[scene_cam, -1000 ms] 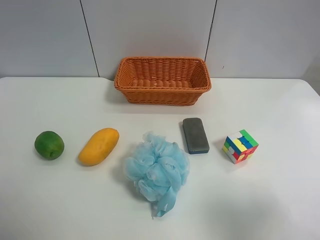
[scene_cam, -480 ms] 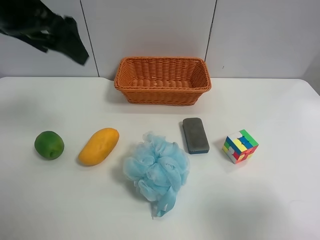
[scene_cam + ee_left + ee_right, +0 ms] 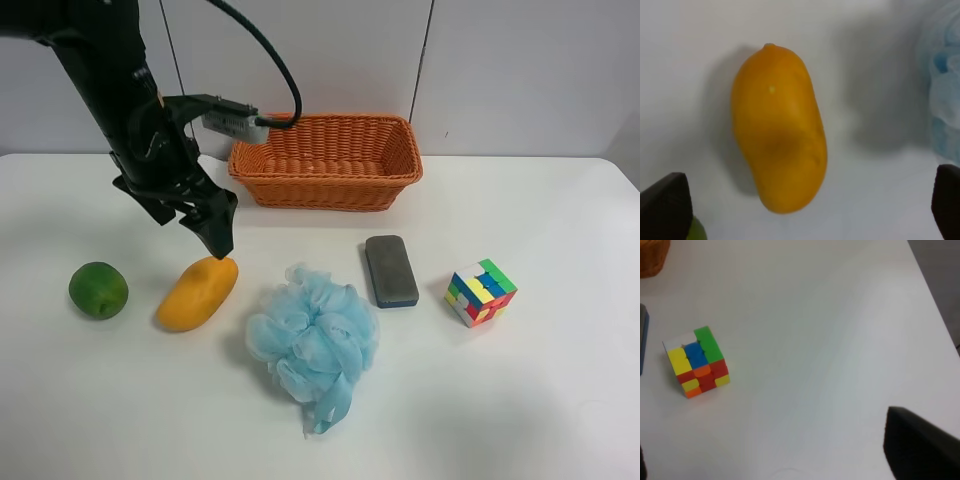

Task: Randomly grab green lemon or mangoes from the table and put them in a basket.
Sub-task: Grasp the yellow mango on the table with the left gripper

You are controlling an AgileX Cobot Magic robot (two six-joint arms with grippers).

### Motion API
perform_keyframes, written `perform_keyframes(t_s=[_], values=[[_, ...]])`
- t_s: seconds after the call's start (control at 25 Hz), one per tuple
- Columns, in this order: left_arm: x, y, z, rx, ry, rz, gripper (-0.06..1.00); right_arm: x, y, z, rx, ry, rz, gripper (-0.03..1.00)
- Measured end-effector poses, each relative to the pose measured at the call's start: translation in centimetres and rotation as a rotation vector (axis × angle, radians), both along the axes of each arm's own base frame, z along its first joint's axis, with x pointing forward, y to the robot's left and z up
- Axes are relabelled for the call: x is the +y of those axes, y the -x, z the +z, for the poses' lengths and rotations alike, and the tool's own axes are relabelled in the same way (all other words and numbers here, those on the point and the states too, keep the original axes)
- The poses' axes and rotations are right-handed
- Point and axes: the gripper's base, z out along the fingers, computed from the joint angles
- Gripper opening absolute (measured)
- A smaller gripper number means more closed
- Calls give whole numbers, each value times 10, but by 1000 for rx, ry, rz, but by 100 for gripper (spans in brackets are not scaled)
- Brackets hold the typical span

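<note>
Table [image 3: 560,400]: plain white, flat and matte, filling the lower two thirds of the high view; soft shadows lie under each thing.
Room: pale grey wall panels [image 3: 520,70] stand behind the table's far edge, split by thin dark seams.
Basket [image 3: 325,190]: orange-brown wicker, upper centre of the high view, at the back of the table near the wall; nothing shows inside it.
Green lemon [image 3: 98,290]: lies on the table at the left of the frame, close beside the mango but apart from it.
Mango [image 3: 198,292]: yellow-orange, lying aslant just right of the lemon; in the left wrist view it fills the centre.
Left gripper [image 3: 214,238]: black, in the upper left of the high view, tip just over the mango's upper end; its fingers [image 3: 665,205] sit in opposite lower corners of the wrist view, spread wide and holding nothing.
Right gripper [image 3: 767,450]: dark parts show only at two lower edges of its wrist view, bare table between them, so it is released.
Blue mesh sponge [image 3: 315,340]: lower centre, right of the mango.
Grey block [image 3: 391,270]: right of centre.
Puzzle cube [image 3: 481,291]: right of the block, flat on one face, turned at an angle.
</note>
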Motion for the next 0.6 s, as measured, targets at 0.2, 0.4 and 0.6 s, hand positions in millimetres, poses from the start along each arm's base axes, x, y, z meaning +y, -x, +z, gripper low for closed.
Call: perform_keyframes(t_s=[0.2,0.4,0.6], values=[[2,6,-28,-15,28,32,95,0,0,0,0,0,0,93],[3,9,-48,-47,49,60,95,0,0,0,0,0,0,93],[3,9,-74,4,24,68,95,0,0,0,0,0,0,93]])
